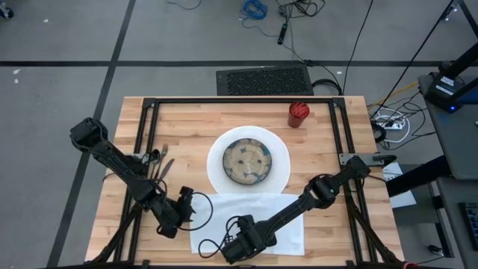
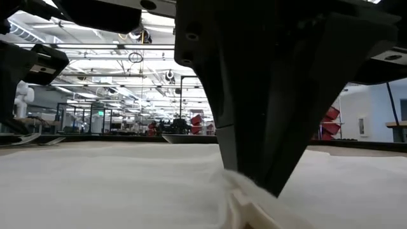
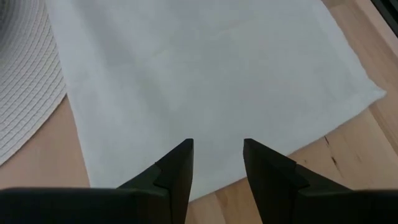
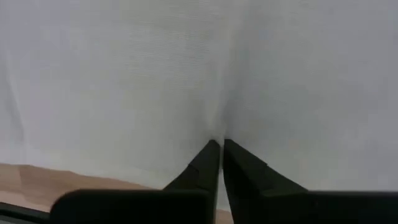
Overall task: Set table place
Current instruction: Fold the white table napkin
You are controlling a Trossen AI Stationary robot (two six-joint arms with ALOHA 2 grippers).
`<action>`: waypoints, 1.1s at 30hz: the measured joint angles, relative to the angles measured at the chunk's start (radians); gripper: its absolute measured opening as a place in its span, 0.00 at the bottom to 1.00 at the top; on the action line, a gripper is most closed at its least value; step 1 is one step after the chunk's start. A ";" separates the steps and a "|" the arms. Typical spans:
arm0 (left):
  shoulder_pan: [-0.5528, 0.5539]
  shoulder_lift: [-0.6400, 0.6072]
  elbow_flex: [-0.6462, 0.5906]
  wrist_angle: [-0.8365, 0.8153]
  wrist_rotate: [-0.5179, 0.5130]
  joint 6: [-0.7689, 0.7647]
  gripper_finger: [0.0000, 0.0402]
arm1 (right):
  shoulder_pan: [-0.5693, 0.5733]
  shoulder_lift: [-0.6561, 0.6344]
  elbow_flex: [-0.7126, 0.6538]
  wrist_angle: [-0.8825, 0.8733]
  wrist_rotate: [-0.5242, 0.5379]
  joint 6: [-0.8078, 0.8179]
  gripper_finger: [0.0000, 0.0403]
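A white cloth point(image 1: 269, 217) lies flat on the wooden table point(image 1: 328, 149) near its front edge, in front of a round white woven placemat point(image 1: 216, 168) that carries a patterned plate point(image 1: 248, 161). My right gripper point(image 4: 221, 144) is shut on the cloth near its near edge, and also shows in the high view point(image 1: 237, 243). My left gripper point(image 3: 217, 146) is open over the cloth's left end point(image 1: 196, 213). It does not touch the cloth. My right gripper pinches a small raised pucker of the cloth point(image 4: 219, 127) between its two fingertips, close to the cloth's near edge. The fingers come from above, pointing nearly straight down. The low view shows the cloth gathered up in a little fold point(image 2: 236, 184) at the tips, while the rest lies on the table.
A fork and a knife point(image 1: 160, 161) lie on the table left of the placemat, beside my left arm. A red cup point(image 1: 298, 114) stands at the far right. The black frame point(image 1: 239, 100) runs around the tabletop.
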 joint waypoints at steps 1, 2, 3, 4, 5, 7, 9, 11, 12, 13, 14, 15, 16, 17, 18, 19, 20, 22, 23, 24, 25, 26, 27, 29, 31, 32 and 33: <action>0.000 0.000 0.000 0.000 0.000 0.000 0.32 | 0.000 -0.002 0.000 0.000 0.000 0.004 0.02; 0.000 0.000 0.000 -0.001 0.000 0.000 0.32 | 0.002 -0.002 0.000 0.000 0.001 0.005 0.02; 0.000 0.000 0.000 -0.001 0.000 0.000 0.32 | 0.002 -0.003 0.000 -0.001 0.002 0.003 0.02; 0.000 0.000 0.000 -0.001 0.000 0.000 0.32 | 0.005 -0.006 0.005 -0.006 0.003 -0.001 0.02; 0.000 0.000 0.000 -0.001 -0.001 0.000 0.32 | 0.006 -0.007 0.007 -0.007 0.003 -0.002 0.02; 0.000 0.000 0.000 -0.001 -0.001 0.000 0.32 | 0.009 -0.021 0.008 -0.015 0.003 0.008 0.03; 0.000 0.000 0.000 -0.001 -0.001 0.000 0.32 | 0.012 -0.037 0.009 -0.017 0.006 0.010 0.05; 0.000 0.000 0.000 -0.001 -0.001 0.000 0.32 | 0.013 -0.043 0.011 -0.015 0.006 0.011 0.09; 0.000 0.000 0.000 -0.001 -0.002 0.000 0.32 | 0.013 -0.043 0.011 -0.011 0.006 0.010 0.11; 0.000 0.000 0.000 -0.001 -0.002 0.000 0.32 | 0.014 -0.043 0.011 -0.010 0.006 0.008 0.14; 0.000 0.000 0.000 -0.001 -0.002 0.000 0.32 | 0.014 -0.043 0.010 -0.009 0.005 0.007 0.18; 0.000 0.000 0.000 -0.001 -0.002 0.000 0.32 | 0.014 -0.044 0.010 -0.007 0.005 0.007 0.21; 0.000 0.000 0.000 -0.001 -0.002 0.000 0.32 | 0.013 -0.046 0.010 -0.006 0.005 0.007 0.25; 0.000 0.000 0.000 -0.001 -0.002 0.000 0.32 | 0.013 -0.046 0.011 -0.008 0.006 0.009 0.28; 0.000 0.000 0.000 -0.001 -0.002 0.000 0.32 | 0.013 -0.046 0.011 -0.009 0.006 0.011 0.32; 0.000 0.000 0.000 -0.001 -0.002 0.000 0.32 | 0.013 -0.046 0.011 -0.009 0.006 0.011 0.35; 0.000 0.000 0.000 -0.001 -0.002 0.000 0.32 | 0.013 -0.046 0.011 -0.008 0.006 0.011 0.38; 0.000 0.000 0.000 -0.001 -0.002 0.000 0.32 | 0.013 -0.040 0.011 0.004 0.006 0.011 0.43; 0.000 0.000 0.000 0.000 -0.002 0.000 0.32 | 0.013 -0.036 0.011 0.005 0.006 0.010 0.44; 0.000 0.001 0.000 -0.001 -0.002 0.000 0.32 | 0.013 -0.028 0.011 0.006 0.006 0.009 0.45; 0.000 0.001 0.000 0.000 -0.002 0.000 0.32 | 0.012 -0.021 0.011 0.013 0.006 0.009 0.45; 0.000 0.001 0.000 -0.001 -0.002 0.000 0.32 | 0.012 -0.016 0.011 0.014 0.004 0.007 0.45; 0.000 0.001 0.000 -0.001 -0.002 -0.001 0.32 | 0.011 -0.009 0.011 0.013 0.000 0.007 0.45; 0.000 0.001 0.000 0.000 -0.002 0.000 0.32 | 0.011 -0.005 0.011 0.025 -0.006 0.006 0.41; 0.000 0.001 0.000 0.000 -0.002 -0.001 0.32 | 0.011 -0.005 0.011 0.022 -0.019 0.003 0.35; 0.000 0.001 0.000 0.000 -0.002 -0.001 0.32 | 0.011 -0.005 0.011 0.021 -0.016 0.004 0.32; 0.000 0.001 0.000 0.000 -0.002 -0.001 0.32 | 0.011 -0.005 0.011 0.019 -0.012 0.003 0.28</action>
